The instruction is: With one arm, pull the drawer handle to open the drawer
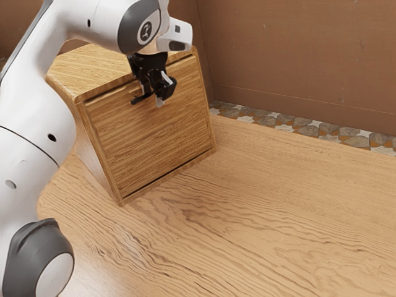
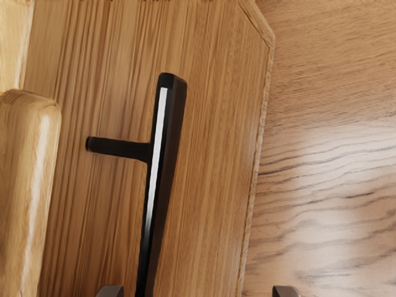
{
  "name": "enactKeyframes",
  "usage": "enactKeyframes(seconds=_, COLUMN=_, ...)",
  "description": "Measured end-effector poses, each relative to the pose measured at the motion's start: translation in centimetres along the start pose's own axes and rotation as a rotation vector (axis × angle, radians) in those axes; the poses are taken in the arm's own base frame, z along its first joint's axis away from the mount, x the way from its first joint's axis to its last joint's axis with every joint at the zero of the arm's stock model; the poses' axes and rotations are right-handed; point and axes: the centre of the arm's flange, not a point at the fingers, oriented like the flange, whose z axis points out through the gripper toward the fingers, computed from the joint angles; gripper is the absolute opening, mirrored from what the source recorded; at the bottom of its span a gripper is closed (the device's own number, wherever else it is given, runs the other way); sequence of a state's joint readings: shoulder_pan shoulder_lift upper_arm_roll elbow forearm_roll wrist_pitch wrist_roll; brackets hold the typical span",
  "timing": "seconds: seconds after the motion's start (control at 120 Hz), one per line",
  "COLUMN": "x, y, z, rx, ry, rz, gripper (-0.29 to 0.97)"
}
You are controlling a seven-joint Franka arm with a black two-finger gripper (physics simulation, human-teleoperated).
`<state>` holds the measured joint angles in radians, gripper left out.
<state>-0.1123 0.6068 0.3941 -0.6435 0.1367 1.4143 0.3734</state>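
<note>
**Exterior view.** The cabinet (image 1: 93, 68) stands at the table's (image 1: 266, 210) far left. The gripper (image 1: 158, 93) sits at the top of the drawer front (image 1: 154, 139) and hides most of the black handle (image 1: 140, 97), one end of which shows at its left.

**Wrist view.** The handle is a glossy black bar on one visible post, cut off nearest the hand. It lies between two fingertips (image 2: 110, 291) spread wide and clear of it, so the claw is open.

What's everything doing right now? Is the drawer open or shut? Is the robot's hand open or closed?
Drawer: looks shut, its front flush with the cabinet.
Handle: not gripped yet.
Gripper: open, straddling the handle.
Cabinet: upright on the table.
</note>
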Motion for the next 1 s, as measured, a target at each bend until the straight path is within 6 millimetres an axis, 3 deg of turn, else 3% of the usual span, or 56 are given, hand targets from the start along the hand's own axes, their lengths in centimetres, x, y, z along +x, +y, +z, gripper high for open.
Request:
enactKeyframes(seconds=0.333, x=0.1, y=2.4, z=-1.2, rx=-0.048, ry=0.009, rz=0.038, gripper=0.23)
enactKeyframes(seconds=0.592, x=-0.8, y=3.9, z=-3.3, rx=-0.095, ry=0.016, rz=0.073, gripper=0.21)
enactKeyframes(seconds=1.0, x=-1.7, y=7.0, z=-3.9, rx=-0.175, ry=-0.015, rz=0.142, gripper=0.20)
